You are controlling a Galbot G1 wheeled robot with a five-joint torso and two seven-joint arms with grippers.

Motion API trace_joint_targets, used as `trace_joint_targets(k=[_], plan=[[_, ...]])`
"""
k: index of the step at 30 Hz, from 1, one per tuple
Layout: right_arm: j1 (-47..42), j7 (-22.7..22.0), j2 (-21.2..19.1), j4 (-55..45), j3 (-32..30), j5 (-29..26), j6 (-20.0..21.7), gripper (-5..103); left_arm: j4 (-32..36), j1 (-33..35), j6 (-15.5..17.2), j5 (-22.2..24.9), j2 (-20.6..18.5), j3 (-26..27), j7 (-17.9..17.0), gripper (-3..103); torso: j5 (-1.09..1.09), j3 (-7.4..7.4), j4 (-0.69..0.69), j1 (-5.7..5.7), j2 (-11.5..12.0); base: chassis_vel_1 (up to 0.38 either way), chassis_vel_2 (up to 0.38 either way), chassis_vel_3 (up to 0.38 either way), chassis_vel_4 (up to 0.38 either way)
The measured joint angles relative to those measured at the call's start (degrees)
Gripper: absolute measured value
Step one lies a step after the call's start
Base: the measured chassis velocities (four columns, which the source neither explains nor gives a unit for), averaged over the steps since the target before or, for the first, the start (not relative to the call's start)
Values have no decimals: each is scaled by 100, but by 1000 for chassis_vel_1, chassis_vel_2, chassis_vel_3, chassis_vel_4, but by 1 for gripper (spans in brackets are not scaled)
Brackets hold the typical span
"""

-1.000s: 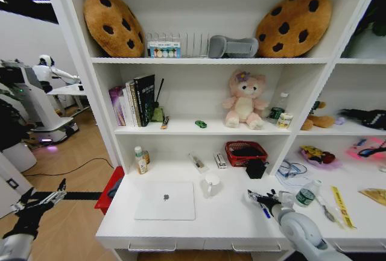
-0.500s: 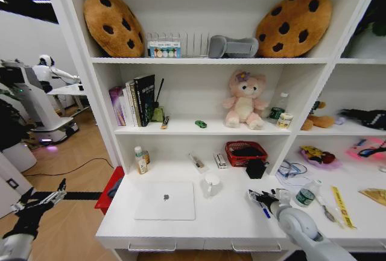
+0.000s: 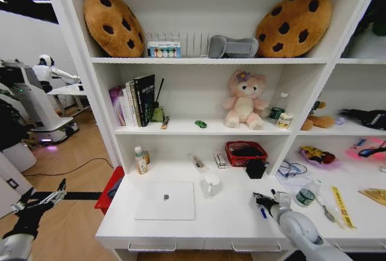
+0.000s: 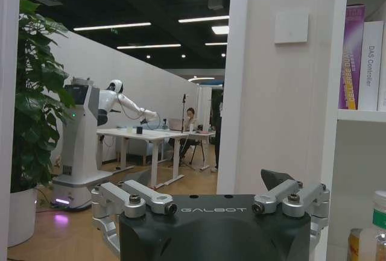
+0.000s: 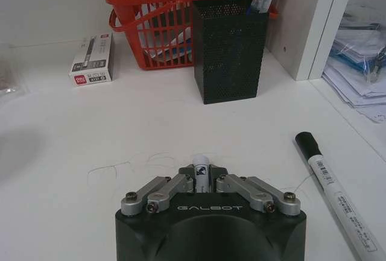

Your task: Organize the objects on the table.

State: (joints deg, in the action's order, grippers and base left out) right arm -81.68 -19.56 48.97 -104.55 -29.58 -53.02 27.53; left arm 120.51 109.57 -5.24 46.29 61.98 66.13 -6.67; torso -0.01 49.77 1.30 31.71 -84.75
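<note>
On the white table my right gripper sits low, right of centre, shut on a pen; the pen's white end pokes out between the fingers, and its blue part shows just under the hand. A second pen, white with a black cap, lies on the desk beside the right gripper. The black mesh pen holder stands ahead of it with pens inside. A silver laptop lies closed at the left. A small green object rests on the shelf. My left gripper hangs open off the table's left end.
A red basket stands behind the holder, with a small box beside it. A white mug stands right of the laptop and a small bottle right of my gripper. Papers lie beyond the shelf upright.
My right gripper has shifted slightly to the right along the desk with the pen in it. The left arm has not moved.
</note>
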Motion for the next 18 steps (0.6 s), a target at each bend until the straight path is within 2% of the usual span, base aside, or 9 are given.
trace_joint_targets(k=[4,6,7,8,11,12,15,16,18], plan=[[-46,11,15,-61,-39,46,-58,12,0,0,0,0,0,0,0,100,1,0,1,0,0,0,0,0,0],[-65,101,30,-110,-84,247,-245,12,0,0,0,0,0,0,0,100,0,0,0,0,0,0,0,0,0],[-68,239,57,-142,-128,609,-599,12,0,0,0,0,0,0,0,100,1,0,1,0,0,0,0,0,0],[-68,239,57,-142,-128,609,-599,12,0,0,0,0,0,0,0,100,1,0,1,0,0,0,0,0,0],[37,415,130,-134,-196,1642,-1591,12,0,0,0,0,0,0,0,100,0,0,0,0,0,0,0,0,0],[37,415,130,-134,-196,1642,-1591,12,0,0,0,0,0,0,0,100,0,0,0,0,0,0,0,0,0],[117,466,154,-80,-218,2019,-1957,12,0,0,0,0,0,0,0,100,0,0,0,0,0,0,0,0,0],[242,502,179,-9,-222,2302,-2320,12,0,0,0,0,0,0,0,100,1,0,0,0,0,0,0,0,0],[539,536,163,166,-159,2358,-2711,12,0,0,0,0,0,0,0,100,0,0,0,0,0,0,0,0,0]])
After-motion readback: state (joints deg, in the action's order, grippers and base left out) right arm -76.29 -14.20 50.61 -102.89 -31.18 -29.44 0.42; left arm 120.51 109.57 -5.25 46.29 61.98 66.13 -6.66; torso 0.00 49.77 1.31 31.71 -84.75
